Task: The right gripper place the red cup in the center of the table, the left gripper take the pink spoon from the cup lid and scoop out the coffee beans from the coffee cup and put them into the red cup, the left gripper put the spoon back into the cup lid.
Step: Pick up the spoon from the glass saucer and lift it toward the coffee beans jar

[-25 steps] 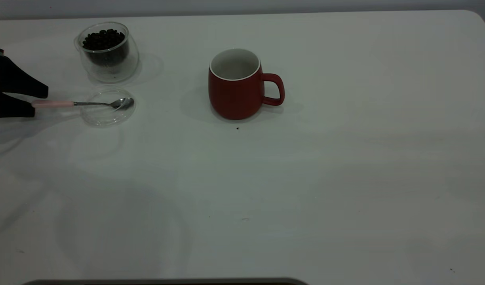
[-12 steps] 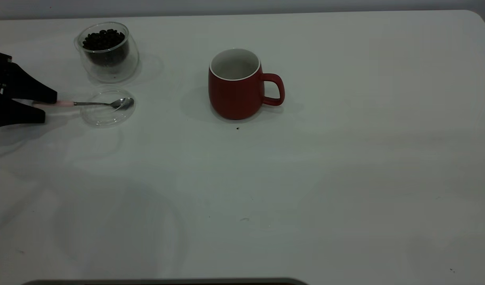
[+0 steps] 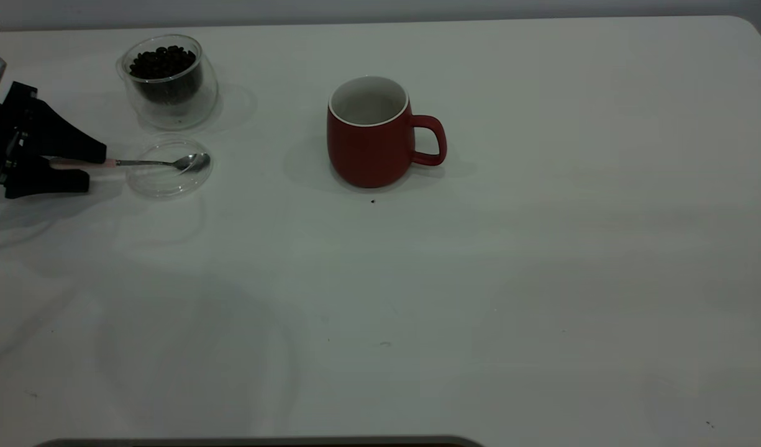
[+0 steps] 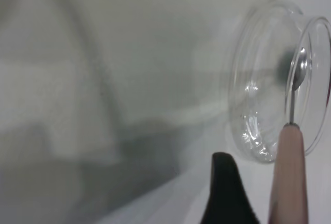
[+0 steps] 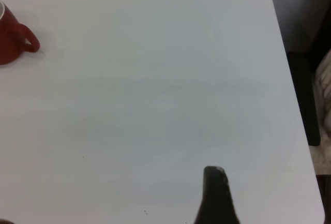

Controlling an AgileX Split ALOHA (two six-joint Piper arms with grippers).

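The red cup point(image 3: 371, 146) stands upright near the table's point(image 3: 479, 279) middle, white inside showing no beans, handle to the right. It also shows in the right wrist view point(image 5: 11, 42). The coffee cup point(image 3: 169, 84) with coffee beans point(image 3: 163, 62) stands at the back left. Just in front lies the cup lid point(image 3: 169, 177), the pink spoon point(image 3: 156, 163) resting across it, bowl on the lid, handle pointing left. My left gripper point(image 3: 97, 167) is open, its fingers on either side of the pink handle point(image 4: 289, 177); one fingertip point(image 4: 222, 172) shows beside it.
A small dark speck point(image 3: 373, 201) lies just in front of the red cup. My right gripper is out of the exterior view; one finger point(image 5: 216, 195) hovers over bare table near the table's right edge point(image 5: 289, 105).
My left gripper has moved right along the spoon's handle toward the lid, its fingers now straddling more of the handle. Spoon, lid and cups have not moved.
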